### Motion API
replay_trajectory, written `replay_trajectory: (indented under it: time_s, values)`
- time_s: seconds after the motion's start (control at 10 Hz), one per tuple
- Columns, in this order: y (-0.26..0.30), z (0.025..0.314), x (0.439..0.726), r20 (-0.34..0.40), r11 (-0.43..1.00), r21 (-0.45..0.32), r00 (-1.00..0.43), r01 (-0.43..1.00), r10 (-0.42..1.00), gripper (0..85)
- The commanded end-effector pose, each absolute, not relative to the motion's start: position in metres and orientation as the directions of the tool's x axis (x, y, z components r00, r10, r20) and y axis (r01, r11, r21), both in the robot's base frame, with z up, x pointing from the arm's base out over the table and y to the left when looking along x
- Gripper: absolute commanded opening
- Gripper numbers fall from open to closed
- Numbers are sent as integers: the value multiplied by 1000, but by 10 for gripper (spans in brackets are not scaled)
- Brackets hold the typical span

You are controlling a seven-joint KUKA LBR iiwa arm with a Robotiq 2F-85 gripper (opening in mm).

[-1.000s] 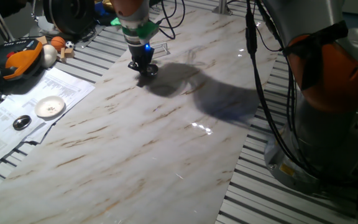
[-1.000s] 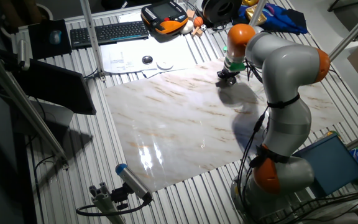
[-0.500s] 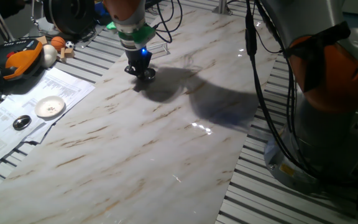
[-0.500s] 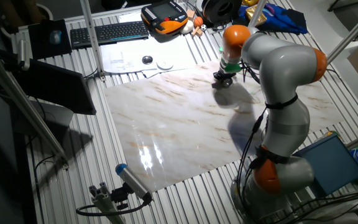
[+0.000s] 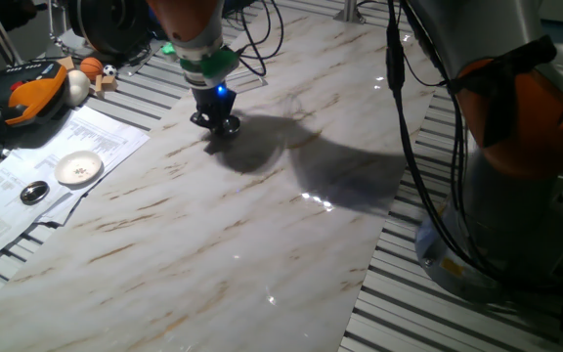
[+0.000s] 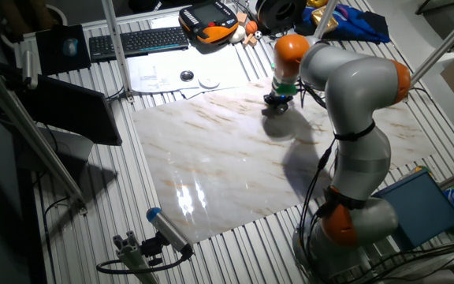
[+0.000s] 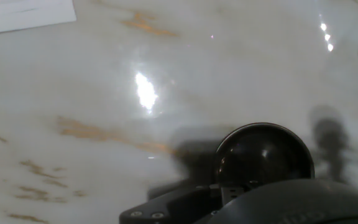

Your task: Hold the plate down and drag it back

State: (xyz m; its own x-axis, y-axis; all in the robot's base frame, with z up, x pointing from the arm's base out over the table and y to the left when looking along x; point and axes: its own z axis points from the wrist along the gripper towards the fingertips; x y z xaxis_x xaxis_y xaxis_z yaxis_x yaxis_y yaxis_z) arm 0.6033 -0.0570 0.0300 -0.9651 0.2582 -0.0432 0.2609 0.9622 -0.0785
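The plate (image 7: 263,155) is a small round dark shiny metal dish on the marble board (image 5: 262,225). In the hand view it lies just beyond my fingertips and partly under them. My gripper (image 5: 215,119) stands upright at the far left part of the board, with its tips pressed down on the plate (image 5: 226,126). The fingers look closed together. In the other fixed view the gripper (image 6: 277,100) is near the board's far edge, and the plate under it is barely visible.
A white saucer (image 5: 78,169) and a small round metal object (image 5: 34,193) lie on papers (image 5: 57,156) left of the board. An orange pendant (image 5: 27,93) and small balls sit behind them. The arm's base (image 5: 516,147) stands at the right.
My gripper has slid left along the board's far part, toward the papers, and the plate has moved with it under the fingertips. The gripper has stayed shut and low.
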Motion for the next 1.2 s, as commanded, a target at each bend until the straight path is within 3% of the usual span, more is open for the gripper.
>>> replay_trajectory:
  time_s: [0.0,0.5,1.1]
  values:
    - [-50,32,602,-36,959,-79,-963,271,269,0]
    - [-20,28,593,-40,944,-82,-948,319,317,0]
    - [19,43,588,-10,921,-108,-926,375,376,0]
